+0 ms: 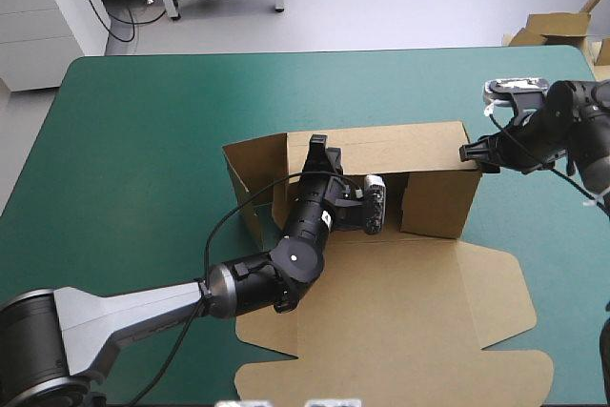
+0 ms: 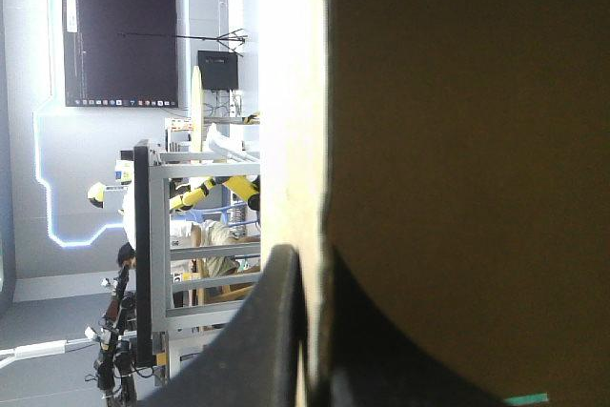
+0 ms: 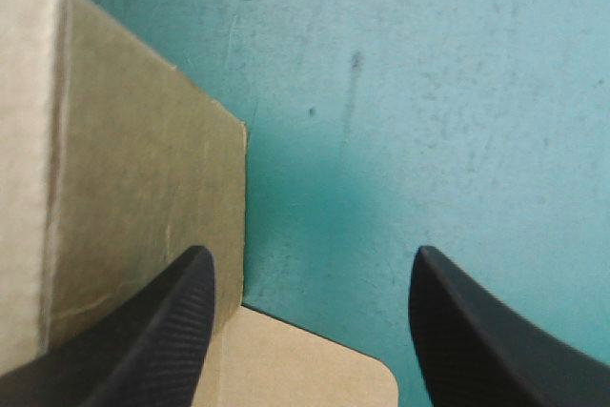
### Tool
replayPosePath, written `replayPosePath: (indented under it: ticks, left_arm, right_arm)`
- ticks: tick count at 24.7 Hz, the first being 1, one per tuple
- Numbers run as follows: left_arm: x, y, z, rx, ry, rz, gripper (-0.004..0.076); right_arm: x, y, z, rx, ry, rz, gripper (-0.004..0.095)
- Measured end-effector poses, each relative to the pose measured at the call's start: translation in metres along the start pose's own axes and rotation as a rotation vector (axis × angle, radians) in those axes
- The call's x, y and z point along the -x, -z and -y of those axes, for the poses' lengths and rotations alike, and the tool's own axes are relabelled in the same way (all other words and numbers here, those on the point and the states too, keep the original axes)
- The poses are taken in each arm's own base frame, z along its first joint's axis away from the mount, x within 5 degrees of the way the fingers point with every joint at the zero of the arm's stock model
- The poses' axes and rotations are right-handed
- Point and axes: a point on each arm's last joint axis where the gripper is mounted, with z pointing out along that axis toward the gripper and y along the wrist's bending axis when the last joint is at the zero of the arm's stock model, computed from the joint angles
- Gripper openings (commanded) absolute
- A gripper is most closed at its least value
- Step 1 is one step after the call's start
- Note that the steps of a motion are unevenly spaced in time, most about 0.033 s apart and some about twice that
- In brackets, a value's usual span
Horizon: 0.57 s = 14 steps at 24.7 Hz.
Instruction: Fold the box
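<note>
**Left gripper clamped on the back wall, right one open at the corner, so go easy**

Nearest you, the lid panel (image 1: 400, 331) of the box (image 1: 381, 264) lies flat on the surface (image 1: 143, 140). Your left gripper (image 1: 317, 148) reaches over it and is pinched tight on the top edge of the raised back wall (image 1: 400, 145), with the board between its fingers. I'd keep that pinch firm and the wall upright so it doesn't flop. Farther off, your right gripper (image 1: 479, 156) has its fingers spread at the right end wall (image 1: 438, 202), one finger just beside the board and the other over bare surface. I'd square it onto that wall before pushing, otherwise the corner will probably skew.
</note>
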Motion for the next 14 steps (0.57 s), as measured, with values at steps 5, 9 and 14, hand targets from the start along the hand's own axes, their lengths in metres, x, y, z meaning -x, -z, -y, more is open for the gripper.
replayPosePath:
  ticks: [5, 9, 14]
  left_arm:
    - [-0.001, 0.000, 0.000, 0.002, 0.000, -0.011, -0.0008]
    - [-0.002, 0.000, 0.001, 0.002, 0.000, -0.013, -0.0008]
    - [-0.002, 0.000, 0.001, 0.002, 0.001, -0.014, -0.0008]
  right_arm:
    - [-0.030, -0.007, -0.009, 0.063, 0.074, 0.075, 0.0551]
    - [-0.042, -0.011, -0.009, 0.062, 0.082, 0.113, 0.0551]
    - [-0.048, -0.010, -0.010, 0.058, 0.099, 0.126, 0.0551]
